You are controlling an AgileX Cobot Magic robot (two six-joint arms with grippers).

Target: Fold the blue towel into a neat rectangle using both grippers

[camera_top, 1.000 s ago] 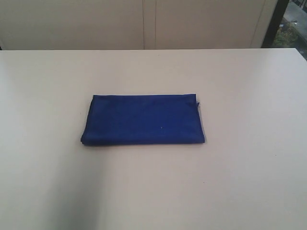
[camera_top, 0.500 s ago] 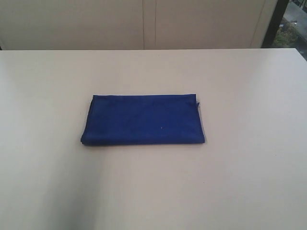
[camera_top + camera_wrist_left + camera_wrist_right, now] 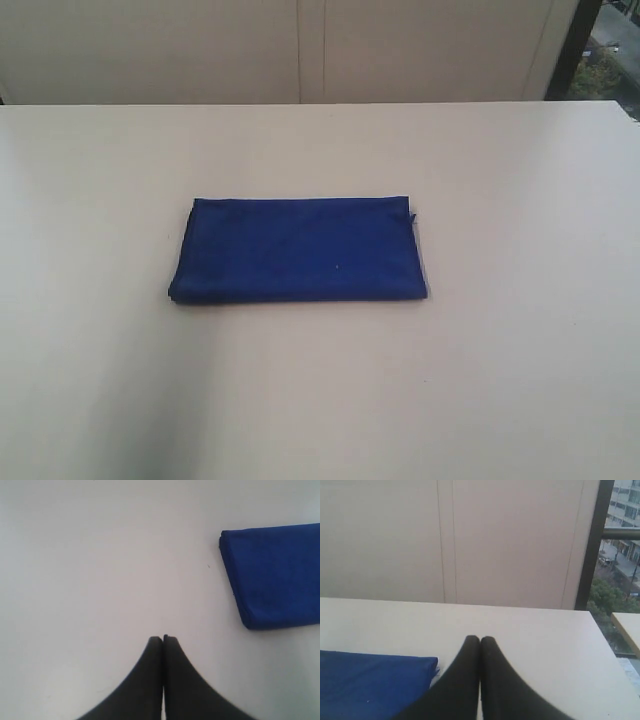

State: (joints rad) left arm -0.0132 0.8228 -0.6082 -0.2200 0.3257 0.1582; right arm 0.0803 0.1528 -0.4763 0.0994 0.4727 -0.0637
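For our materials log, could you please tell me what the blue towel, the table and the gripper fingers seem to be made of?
The blue towel: soft matte cloth, probably microfibre; it folds into thick rounded edges without sheen. The table: smooth, hard off-white top, likely laminate, given its even surface. The left fingers and right fingers: smooth black, plastic or coated metal; cannot tell which.

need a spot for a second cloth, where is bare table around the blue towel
The table is bare on every side of the blue towel: a wide strip in front of it toward the camera, another behind it up to the far edge, and open patches to either side. Nowhere is crowded; only the towel fills the middle.
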